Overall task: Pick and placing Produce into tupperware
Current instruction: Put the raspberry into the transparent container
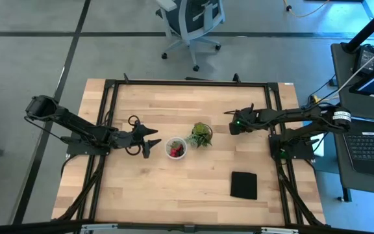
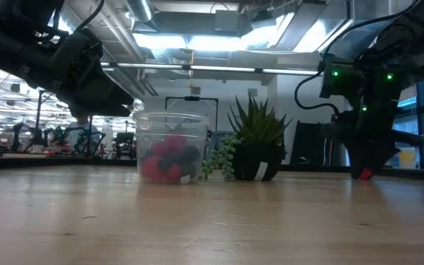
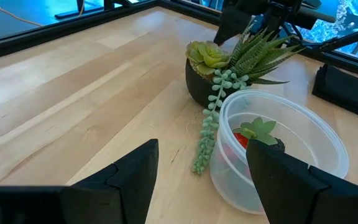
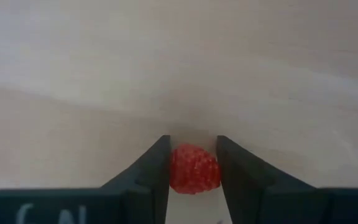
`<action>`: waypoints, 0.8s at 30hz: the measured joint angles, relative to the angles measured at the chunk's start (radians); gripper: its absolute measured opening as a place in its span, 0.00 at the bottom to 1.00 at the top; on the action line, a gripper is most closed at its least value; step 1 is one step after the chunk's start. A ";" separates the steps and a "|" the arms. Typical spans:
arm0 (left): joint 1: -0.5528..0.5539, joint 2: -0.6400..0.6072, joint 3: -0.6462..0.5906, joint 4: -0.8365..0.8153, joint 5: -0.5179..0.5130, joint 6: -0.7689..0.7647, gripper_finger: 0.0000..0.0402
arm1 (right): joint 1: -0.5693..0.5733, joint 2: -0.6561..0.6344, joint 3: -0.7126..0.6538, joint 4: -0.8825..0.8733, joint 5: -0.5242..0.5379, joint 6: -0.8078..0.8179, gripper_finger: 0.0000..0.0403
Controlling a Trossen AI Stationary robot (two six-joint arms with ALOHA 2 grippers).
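Right gripper (image 4: pixel 192 171) clamped on a red raspberry-looking berry (image 4: pixel 194 169), left gripper (image 3: pixel 197 180) hanging partly open next to the tupperware (image 1: pixel 176 148).

Berry pinched snug between both right fingers, touching each one, down at the wooden table (image 1: pixel 200 188) to the right of the green plant (image 1: pixel 200 134), just a red speck under the fingertips in the low view (image 2: pixel 364 174). Tupperware sitting upright near the table's middle, just left of the plant, trailing plant strands draped against its wall. Already loaded with produce: red pieces (image 2: pixel 159 168) plus a couple of dark round ones (image 2: pixel 188 155), and a strawberry (image 3: pixel 243 139) with a green leafy top visible from the left wrist. Left gripper just left of the container, fingers partly spread, nothing between them. Flat black square (image 1: pixel 243 184) lying well apart toward the table's front right.
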 joint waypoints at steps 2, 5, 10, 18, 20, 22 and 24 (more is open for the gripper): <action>0.000 0.000 0.000 0.000 0.000 0.000 0.59 | 0.010 -0.002 0.034 -0.013 -0.039 -0.026 0.29; 0.000 0.000 0.000 0.000 0.000 0.000 0.59 | 0.022 -0.007 0.128 -0.024 -0.042 -0.083 0.28; 0.000 0.000 0.000 0.000 0.000 0.001 0.59 | 0.037 -0.007 0.342 -0.089 -0.026 -0.199 0.29; 0.000 0.000 0.000 0.000 0.000 0.001 0.59 | 0.122 0.017 0.721 -0.073 -0.016 -0.444 0.28; 0.000 0.000 0.000 -0.001 0.000 0.001 0.59 | 0.156 0.052 0.810 -0.067 -0.014 -0.507 0.28; 0.000 0.000 0.000 -0.001 0.000 0.001 0.59 | 0.191 0.099 0.892 -0.060 -0.012 -0.570 0.28; 0.000 0.000 0.000 -0.001 0.000 0.001 0.59 | 0.225 0.160 0.967 -0.051 -0.012 -0.625 0.28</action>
